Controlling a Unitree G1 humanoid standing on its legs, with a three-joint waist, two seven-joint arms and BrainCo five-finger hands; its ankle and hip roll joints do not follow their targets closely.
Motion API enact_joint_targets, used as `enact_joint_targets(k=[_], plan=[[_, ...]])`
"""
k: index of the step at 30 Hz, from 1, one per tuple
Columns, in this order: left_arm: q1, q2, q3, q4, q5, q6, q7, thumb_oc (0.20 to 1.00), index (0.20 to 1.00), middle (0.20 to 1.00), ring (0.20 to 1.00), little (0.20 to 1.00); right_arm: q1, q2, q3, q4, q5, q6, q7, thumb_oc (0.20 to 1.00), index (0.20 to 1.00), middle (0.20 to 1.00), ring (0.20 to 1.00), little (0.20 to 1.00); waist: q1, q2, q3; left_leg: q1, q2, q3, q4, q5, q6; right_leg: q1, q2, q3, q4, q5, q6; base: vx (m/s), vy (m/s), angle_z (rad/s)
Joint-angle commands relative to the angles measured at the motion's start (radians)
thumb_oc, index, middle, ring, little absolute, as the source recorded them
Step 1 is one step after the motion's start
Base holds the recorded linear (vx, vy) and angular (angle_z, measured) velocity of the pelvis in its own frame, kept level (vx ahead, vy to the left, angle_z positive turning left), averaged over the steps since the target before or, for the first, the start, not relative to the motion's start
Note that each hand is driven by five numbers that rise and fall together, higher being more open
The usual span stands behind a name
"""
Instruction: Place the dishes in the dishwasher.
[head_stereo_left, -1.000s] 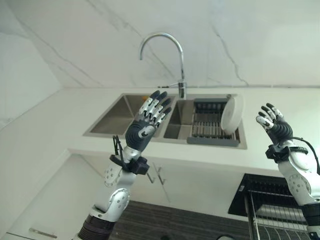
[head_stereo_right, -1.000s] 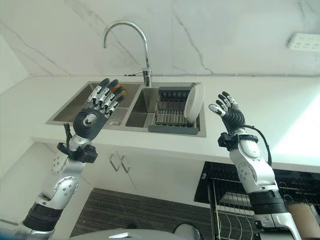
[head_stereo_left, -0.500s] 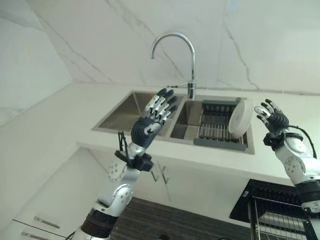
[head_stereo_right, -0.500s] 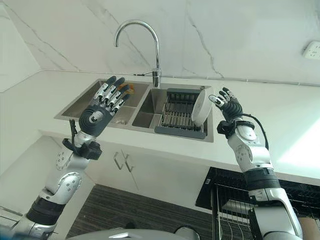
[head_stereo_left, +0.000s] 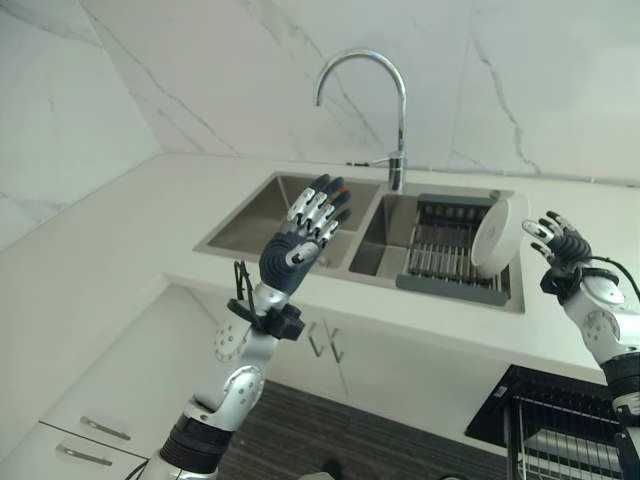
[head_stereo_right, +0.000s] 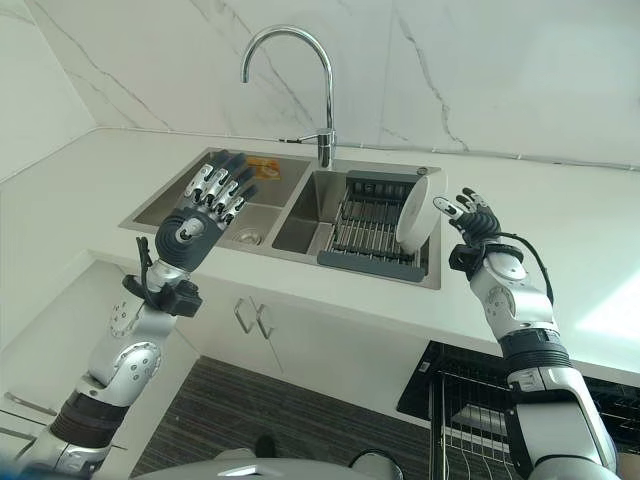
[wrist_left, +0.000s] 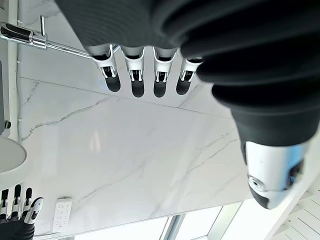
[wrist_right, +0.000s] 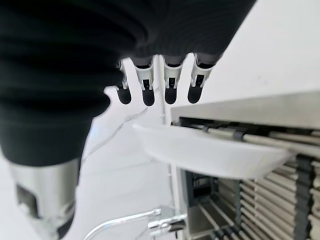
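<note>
**At the sink's right basin: one plate on edge, both hands spread and empty**

Against the right end of the drying rack (head_stereo_right: 372, 232) a white plate (head_stereo_right: 418, 222) stands on edge, leaning a bit; its face is turned toward the rack and the left basin, its back toward the right hand; rim runs roughly near-to-far across the basin, top edge rising above the counter (head_stereo_left: 120, 260) level; the rack, dark grey w/ metal bars, sits inside the sink (head_stereo_left: 262, 215) in the right-hand basin.

Right hand (head_stereo_right: 480, 225) is just beside the plate, on its back side, over the counter edge; fingers straight and fanned, gripping nothing; in the right wrist view the fingertips (wrist_right: 170, 95) hang close above the plate's rim (wrist_right: 200, 152), but contact can't be told.

Left hand (head_stereo_left: 300, 238) is raised in front of the left basin, well apart from the plate, palm side away from camera, fingers straight and spread, empty.

Curved chrome tap (head_stereo_left: 385, 90) stands behind the divider btw. the two basins; something orange (head_stereo_right: 262, 166) lies at the far side of the left basin, too small to tell what; marble wall (head_stereo_right: 500, 70) behind.

Lower right, below the counter, a wire dishwasher rack (head_stereo_right: 470, 410) is pulled out; white cabinet doors (head_stereo_left: 340, 345) to its left.
</note>
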Motion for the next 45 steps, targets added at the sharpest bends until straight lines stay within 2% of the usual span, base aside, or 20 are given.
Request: enact_joint_targets(k=[1,19,45], plan=[[-0.074,0.057,0.030,-0.041,-0.046,-0.050,0.008,1.000,1.000,1.000,1.000,1.000,-0.167,-0.014,-0.025,0.029,0.054,-0.037,0.020,1.000,1.000,1.000,1.000,1.000,-0.003,-0.062,0.024,0.046,-0.003,0.017,0.216,-0.323,-0.003,0.089,0.038,-0.044,-0.245,0.168,0.062,0.00,0.000,0.00],[-0.084,0.062,0.019,-0.027,-0.066,-0.052,0.013,1.000,1.000,1.000,1.000,1.000,-0.234,-0.040,0.019,0.158,0.035,-0.018,0.065,1.000,1.000,1.000,1.000,1.000,0.010,-0.059,0.026,0.050,-0.003,0.009,0.216,-0.317,-0.011,0.101,0.037,-0.057,-0.245,0.163,0.059,0.00,-0.002,0.03],[-0.092,0.065,0.015,-0.028,-0.065,-0.043,0.021,1.000,1.000,1.000,1.000,1.000,-0.272,-0.036,0.059,0.192,-0.017,-0.017,0.076,1.000,1.000,1.000,1.000,1.000,0.014,-0.054,0.033,0.058,-0.005,0.008,0.216,-0.315,-0.012,0.113,0.038,-0.063,-0.245,0.158,0.055,0.00,0.000,0.00]])
